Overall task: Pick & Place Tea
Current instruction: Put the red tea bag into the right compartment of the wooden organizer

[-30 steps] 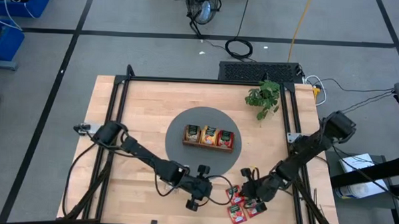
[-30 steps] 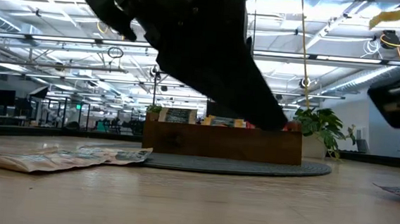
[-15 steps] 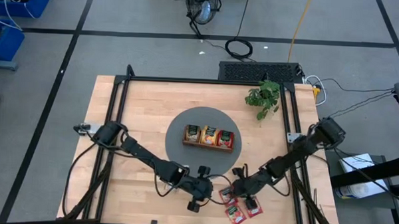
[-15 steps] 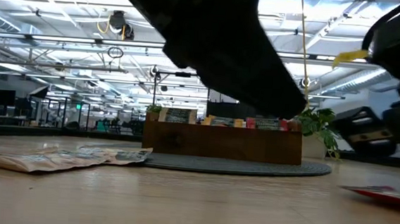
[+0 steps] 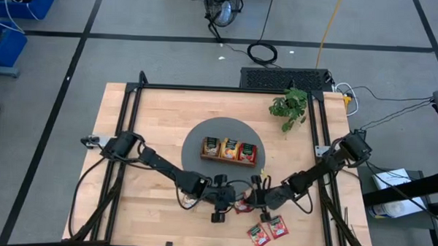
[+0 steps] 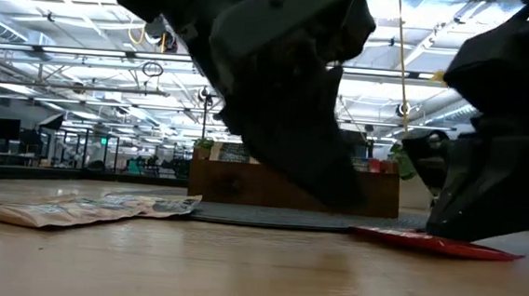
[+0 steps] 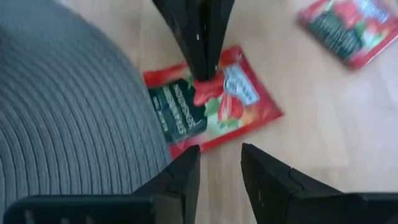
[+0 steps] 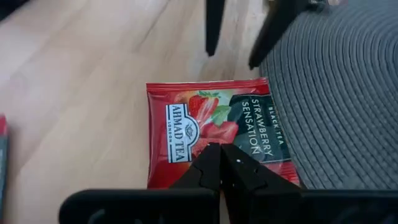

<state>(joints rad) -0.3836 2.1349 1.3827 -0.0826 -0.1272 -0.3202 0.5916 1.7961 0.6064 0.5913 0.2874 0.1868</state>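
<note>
Right wrist view reads the red sachet (image 8: 214,146) as strawberry tea, lying flat at the grey mat's (image 8: 348,93) edge with the right gripper (image 8: 221,165) pinched together on it. The high view only shows it at the mat's five o'clock, facing the left gripper (image 5: 234,204), fingers apart, empty.

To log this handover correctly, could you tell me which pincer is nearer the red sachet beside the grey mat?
Right. The right pincer is shut, its tips on the red sachet; the left pincer is open beside its opposite edge.

second red sachet (image 7: 351,28) — blurred, cut off at the picture's edge
</note>
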